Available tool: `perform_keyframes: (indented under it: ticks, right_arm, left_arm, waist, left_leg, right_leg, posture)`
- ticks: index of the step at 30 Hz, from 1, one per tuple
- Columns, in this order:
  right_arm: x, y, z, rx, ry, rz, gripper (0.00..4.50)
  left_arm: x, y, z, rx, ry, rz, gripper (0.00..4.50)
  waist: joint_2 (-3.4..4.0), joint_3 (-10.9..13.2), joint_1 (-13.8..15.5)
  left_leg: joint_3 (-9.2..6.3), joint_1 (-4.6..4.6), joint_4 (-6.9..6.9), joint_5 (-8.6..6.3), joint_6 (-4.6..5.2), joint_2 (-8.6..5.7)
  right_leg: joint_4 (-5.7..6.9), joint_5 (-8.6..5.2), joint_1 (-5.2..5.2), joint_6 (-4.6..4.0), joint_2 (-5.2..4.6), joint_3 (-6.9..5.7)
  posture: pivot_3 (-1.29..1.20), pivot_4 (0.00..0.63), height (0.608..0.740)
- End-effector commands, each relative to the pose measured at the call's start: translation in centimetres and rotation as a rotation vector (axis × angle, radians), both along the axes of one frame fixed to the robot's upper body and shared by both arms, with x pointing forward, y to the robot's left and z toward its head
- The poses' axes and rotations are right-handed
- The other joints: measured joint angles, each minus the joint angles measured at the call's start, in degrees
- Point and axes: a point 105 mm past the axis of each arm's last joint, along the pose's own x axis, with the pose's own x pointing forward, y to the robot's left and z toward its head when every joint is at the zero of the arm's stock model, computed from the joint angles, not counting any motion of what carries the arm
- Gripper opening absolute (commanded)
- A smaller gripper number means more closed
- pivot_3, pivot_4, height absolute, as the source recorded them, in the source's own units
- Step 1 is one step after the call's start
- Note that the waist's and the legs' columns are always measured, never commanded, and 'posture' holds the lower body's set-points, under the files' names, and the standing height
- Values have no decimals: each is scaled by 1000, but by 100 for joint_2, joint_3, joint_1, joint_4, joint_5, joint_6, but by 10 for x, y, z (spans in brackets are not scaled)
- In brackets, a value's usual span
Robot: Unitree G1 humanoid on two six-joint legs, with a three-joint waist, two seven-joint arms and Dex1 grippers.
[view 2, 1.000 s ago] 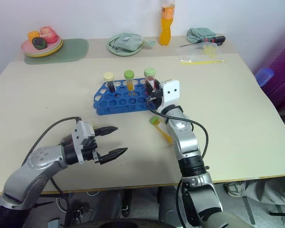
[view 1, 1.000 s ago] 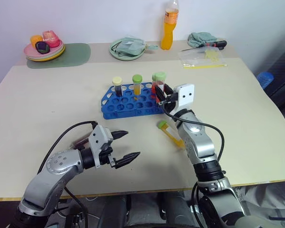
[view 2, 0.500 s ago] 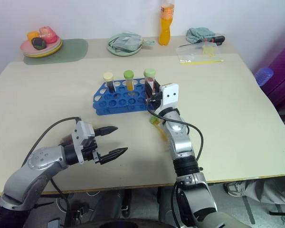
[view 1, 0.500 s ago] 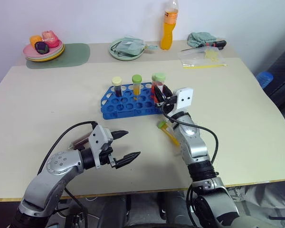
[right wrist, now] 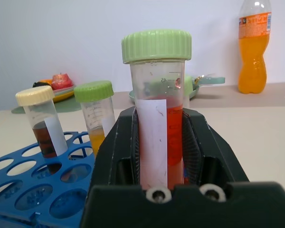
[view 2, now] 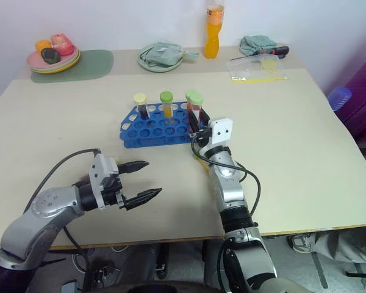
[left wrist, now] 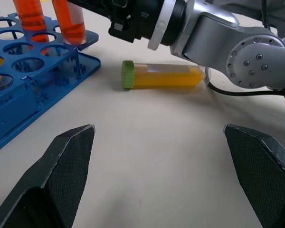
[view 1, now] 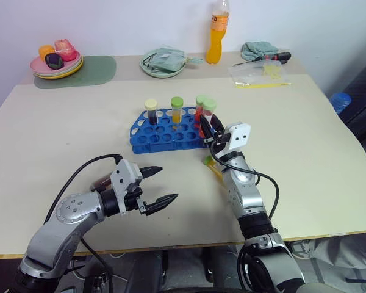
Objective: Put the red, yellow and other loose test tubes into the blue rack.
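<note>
The blue rack [view 1: 165, 131] stands mid-table and holds a cream-capped dark tube [view 1: 150, 108], a green-capped yellow tube [view 1: 176, 107] and a green-capped red tube [view 1: 199, 105]. My right gripper [view 1: 208, 125] is shut on a second red test tube [right wrist: 156, 47], held upright at the rack's right end; I cannot tell whether its tip sits in a hole. A yellow test tube [left wrist: 161, 76] with a green cap lies flat on the table just in front of that end. My left gripper [view 1: 169, 183] hovers open and holding nothing, nearer the front edge.
Along the back edge stand a plate of fruit [view 1: 56, 61] on a green mat [view 1: 88, 68], a green plate with a cloth [view 1: 165, 61], an orange soda bottle [view 1: 216, 33], a plastic bag [view 1: 260, 73] and a teal cloth [view 1: 259, 49].
My right gripper has sunk a little and tipped upward, so the red tube now stands upright beside the racked red one. The left arm has not moved.
</note>
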Motion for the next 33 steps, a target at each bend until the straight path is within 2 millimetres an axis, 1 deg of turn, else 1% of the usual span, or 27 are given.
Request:
perform_keyframes:
  ticks: [1, 3, 5, 8, 9, 11, 12, 13, 14, 16, 17, 19, 21, 24, 25, 26, 29, 33]
  right_arm:
    - [1, -2, 14, 9, -46, -3, 2155]
    - [0, -5, 21, -32, -58, -4, 3213]
    - [1, -17, 28, -107, -35, -29, 4192]
    - [-11, -31, 37, -174, 43, 51, 4192]
    - [-17, -37, 39, -230, 67, 72, 4192]
    - [-34, -54, 38, -305, 210, 159, 4192]
    - [-45, -61, 38, -380, 270, 194, 4192]
    - [-55, -65, 38, -439, 335, 236, 4192]
    - [-65, -68, 32, -516, 427, 277, 4192]
    - [-81, -70, 28, -638, 543, 319, 4192]
    - [-84, -66, 25, -665, 626, 338, 4192]
    - [-89, -60, 23, -688, 721, 352, 4192]
    - [-87, -52, 17, -724, 825, 347, 4192]
    - [-80, -47, 11, -731, 915, 339, 4192]
    - [-77, -47, 9, -725, 933, 336, 4192]
    - [-69, -49, 4, -706, 975, 309, 4192]
    - [-55, -51, -5, -693, 1061, 255, 4192]
    - [-42, -49, -9, -696, 1117, 193, 4192]
  left_arm:
    - [-4, -4, 12, -14, -42, -22, 4500]
    - [-5, -5, 12, -15, -43, -21, 4500]
    - [-4, -3, 13, -16, -45, -11, 4500]
    - [-3, 0, 14, -22, -46, 12, 4500]
    - [-3, 1, 15, -23, -45, 15, 4500]
    - [-2, 4, 14, -18, -41, 21, 4500]
    - [-1, 5, 14, -16, -40, 23, 4500]
    - [1, 7, 14, -14, -40, 24, 4500]
    - [2, 8, 14, -12, -39, 25, 4500]
    - [6, 9, 14, -6, -39, 17, 4500]
    - [8, 8, 15, -3, -40, 2, 4500]
    - [10, 7, 15, 0, -41, -18, 4500]
    - [13, 3, 17, 4, -46, -40, 4500]
    - [15, 0, 19, 0, -50, -54, 4500]
    - [15, -1, 20, -1, -51, -56, 4500]
    - [15, -2, 21, -3, -52, -56, 4500]
    - [11, -4, 21, -6, -48, -52, 4500]
    - [7, -7, 21, -12, -41, -42, 4500]
  waist:
    - [0, 0, 0]
    - [0, 0, 1]
    - [2, 1, 17]
    - [4, 2, 47]
    - [2, 2, 41]
    - [5, 3, 56]
    - [4, 3, 57]
    - [5, 3, 59]
    - [5, 3, 51]
    - [5, 3, 38]
    - [4, 3, 9]
    - [2, 3, -21]
    - [2, 3, 11]
    - [1, 3, 56]
    - [-1, 2, 66]
    - [-1, 3, 75]
    - [-1, 2, 30]
    - [-1, 2, 22]
  left_leg:
    - [0, 0, 0, 0, 0, 0]
    - [0, 0, 0, 0, 0, 0]
    - [0, 0, 0, 0, -1, 1]
    - [-1, 0, 1, 1, -1, -2]
    - [-1, 0, 1, 1, -1, -2]
    - [-2, -1, 0, 0, 0, -1]
    - [-2, -1, 0, 0, 1, -1]
    - [-2, -1, 1, 0, 1, -1]
    - [0, -1, 2, -1, 2, -2]
    - [-1, -1, 2, -1, 3, 0]
    - [-1, 0, 2, -1, 3, 3]
    - [5, 4, 2, -1, 3, 22]
    - [4, 5, 3, -1, 3, 39]
    - [2, -2, 2, -1, 3, 47]
    - [0, -4, 2, -1, 2, 46]
    - [1, -8, 2, -2, 3, 43]
    - [12, -12, 2, -2, 4, 29]
    - [12, -13, 1, -4, 8, 24]
  right_leg:
    - [0, 0, 0, 0, 0, 0]
    - [0, 0, 0, 0, 0, 0]
    - [0, 0, 0, 0, -2, 0]
    - [2, -10, 1, -18, -11, 0]
    - [1, -11, 2, -18, -12, 0]
    - [-1, -11, 3, -18, -12, 0]
    - [-1, -13, 4, -18, -13, 0]
    - [-3, -13, 5, -19, -13, -1]
    - [-4, -14, 5, -20, -15, 0]
    - [-7, -16, 6, -23, -14, -2]
    - [-7, -18, 6, -28, -12, -2]
    - [-10, -23, 5, -38, 5, -1]
    - [-8, -24, 4, -41, 22, -1]
    - [-8, -24, 1, -42, 31, -2]
    - [-10, -24, 1, -42, 31, -3]
    - [-13, -24, 1, -42, 27, -3]
    - [-31, -22, 2, -42, 11, 0]
    - [-34, -20, 2, -39, 6, 0]
  posture:
    - [0, 150, 740]
    - [0, 150, 740]
    - [0, 150, 740]
    - [0, 150, 740]
    - [0, 150, 740]
    - [0, 150, 740]
    - [0, 150, 740]
    - [0, 150, 740]
    - [0, 150, 740]
    - [0, 150, 740]
    - [0, 150, 740]
    - [0, 150, 740]
    - [0, 150, 740]
    - [0, 150, 740]
    - [0, 150, 740]
    - [0, 150, 740]
    - [0, 150, 740]
    - [0, 150, 740]
